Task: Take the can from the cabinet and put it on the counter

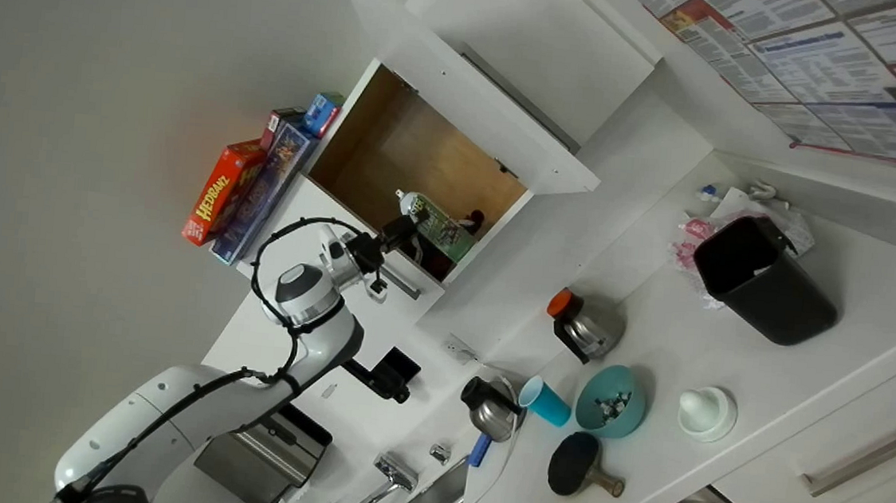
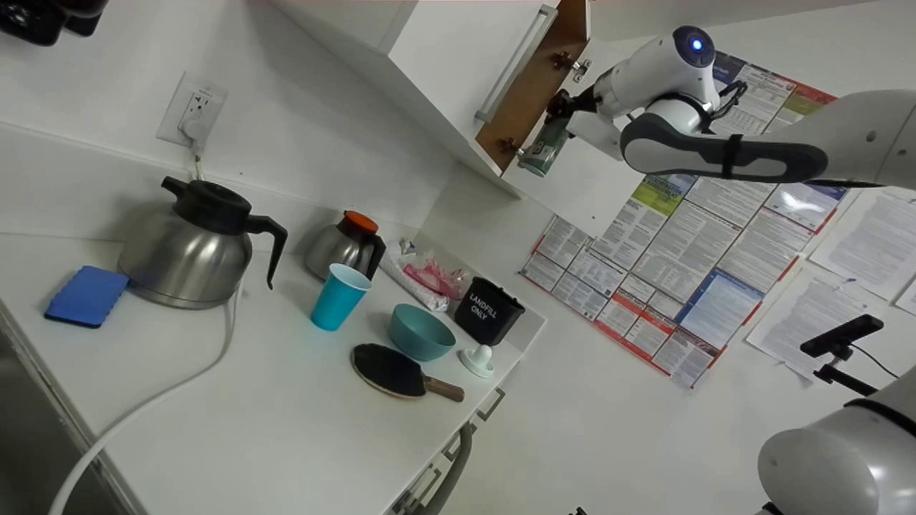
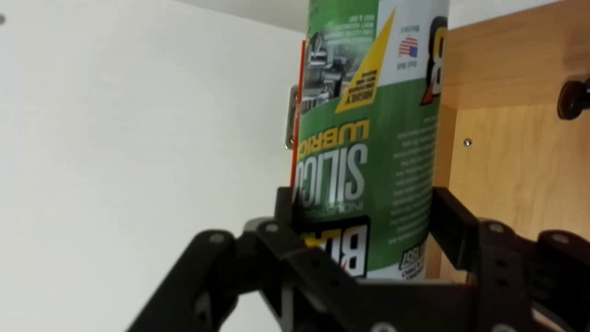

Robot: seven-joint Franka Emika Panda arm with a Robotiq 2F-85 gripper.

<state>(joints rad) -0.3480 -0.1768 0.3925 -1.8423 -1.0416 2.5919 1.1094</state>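
The can (image 3: 368, 138) is a green and white spray can with a red straw along its side. My gripper (image 3: 362, 207) is shut on it, one finger on each side, near its upper end. In both exterior views the can (image 1: 445, 231) (image 2: 545, 146) hangs at the open front of the white cabinet (image 1: 393, 135) (image 2: 436, 71), slightly tilted. The gripper also shows in an exterior view (image 1: 414, 221). The cabinet's white door (image 1: 499, 112) stands wide open, and its interior is brown wood. The white counter (image 1: 894, 279) (image 2: 250, 429) lies below, apart from the can.
A dark red item (image 1: 473, 221) is inside the cabinet. On the counter are a teal bowl (image 2: 422, 332), a blue cup (image 2: 341, 297), a paddle (image 2: 390, 370), steel carafes (image 2: 189, 250) (image 2: 343, 247), a black bin (image 2: 489, 311) and a white cord (image 2: 172, 390).
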